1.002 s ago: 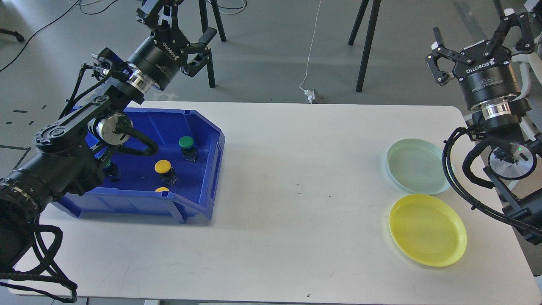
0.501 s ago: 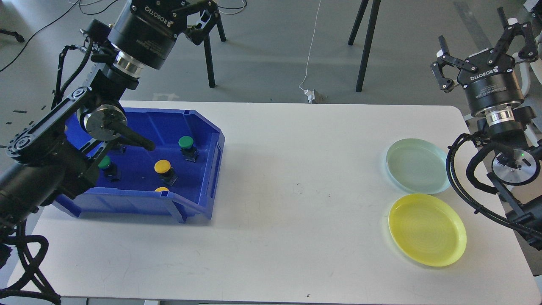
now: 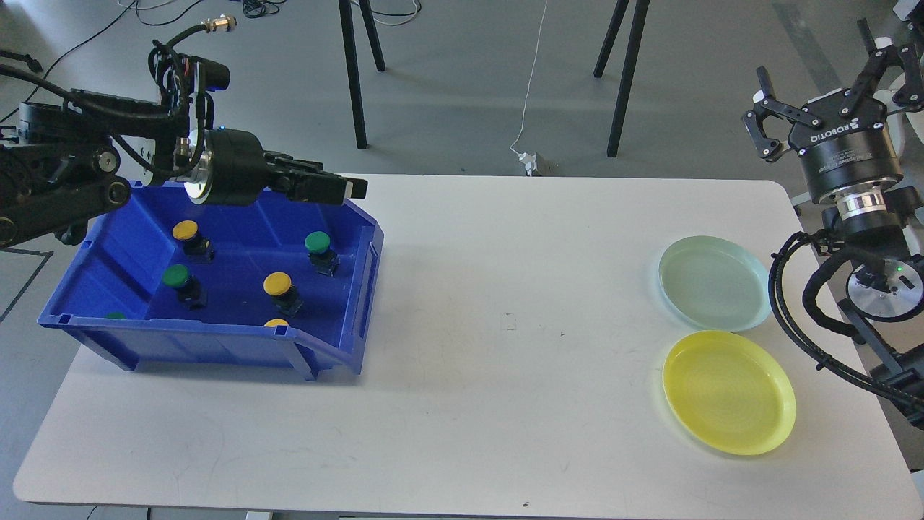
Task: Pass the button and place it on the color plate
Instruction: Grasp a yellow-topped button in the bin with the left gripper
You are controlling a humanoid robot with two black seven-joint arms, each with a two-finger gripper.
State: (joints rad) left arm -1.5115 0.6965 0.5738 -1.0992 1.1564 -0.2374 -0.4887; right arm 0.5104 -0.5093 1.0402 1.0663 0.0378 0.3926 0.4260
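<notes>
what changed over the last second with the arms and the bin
The left gripper swung down from pointing up behind the blue bin to lying level over its back rim, uncovering more buttons. It holds nothing. The right gripper drifted slightly right. The bin, the buttons and both plates stayed put.

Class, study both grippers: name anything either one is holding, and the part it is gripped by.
Nothing is held. The right gripper is open and empty, off the table. The left gripper is seen side-on above the blue bin; nothing shows between its fingers.
</notes>
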